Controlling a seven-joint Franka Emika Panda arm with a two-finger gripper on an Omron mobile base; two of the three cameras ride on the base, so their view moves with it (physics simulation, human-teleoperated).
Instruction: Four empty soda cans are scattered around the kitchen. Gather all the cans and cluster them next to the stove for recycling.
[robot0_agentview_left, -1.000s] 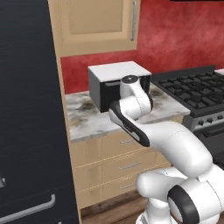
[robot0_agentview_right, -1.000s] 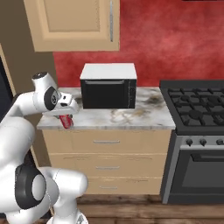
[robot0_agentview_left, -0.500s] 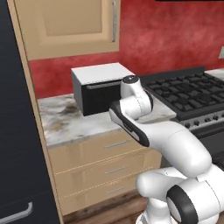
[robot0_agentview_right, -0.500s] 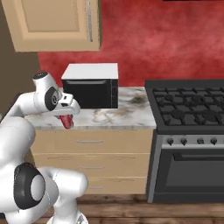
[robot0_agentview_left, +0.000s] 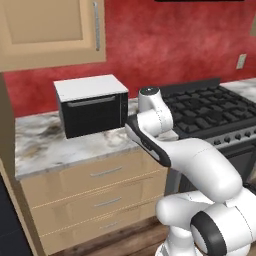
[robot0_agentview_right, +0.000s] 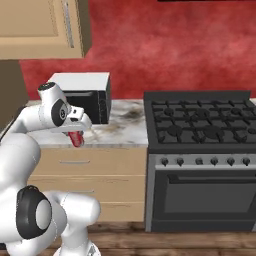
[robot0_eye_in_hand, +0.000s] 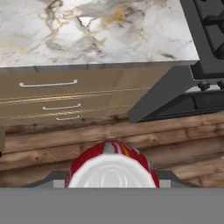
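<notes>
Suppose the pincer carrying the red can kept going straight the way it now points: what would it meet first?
Most likely the wooden floor before the drawers; the pincer points downward, holding the red can. Depth is uncertain.

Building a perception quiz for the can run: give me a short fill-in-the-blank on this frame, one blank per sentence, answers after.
1. The hand is shut on a ____ soda can.
2. The microwave sits on the marble counter to the ____ of the stove in both base views.
3. Under the counter there are wooden ____ with metal handles.
4. The wall behind the stove is ____.

Answers: red; left; drawers; red
</notes>
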